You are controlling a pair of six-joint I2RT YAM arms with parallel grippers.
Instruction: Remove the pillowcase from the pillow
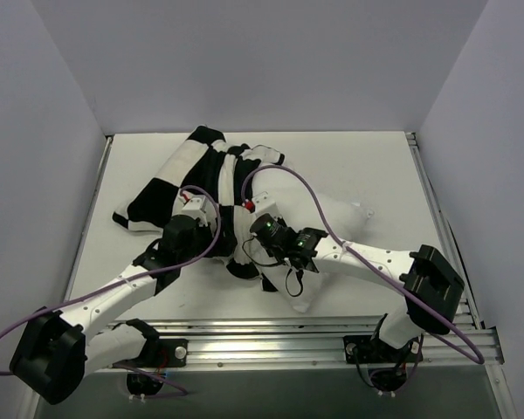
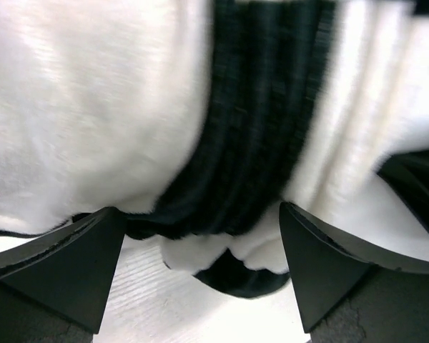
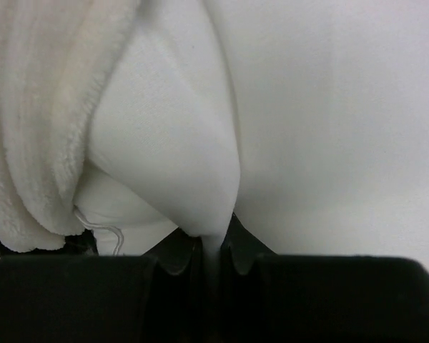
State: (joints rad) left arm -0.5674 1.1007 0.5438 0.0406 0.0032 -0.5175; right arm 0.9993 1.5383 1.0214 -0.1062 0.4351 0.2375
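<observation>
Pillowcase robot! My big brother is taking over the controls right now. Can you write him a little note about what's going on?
Left pincer: open, with the bunched checkered pillowcase right in front of its fingers, nothing clamped.
Right pincer: shut on a fold of the plain white pillow.
Where: in the top view the pillowcase is bunched toward the far left and the bare pillow sticks out to the right.
Done: pillow partly uncovered.
Left to do: the pillowcase is not off yet. Probably close the left pincer on it and pull it away while the right one holds.
</observation>
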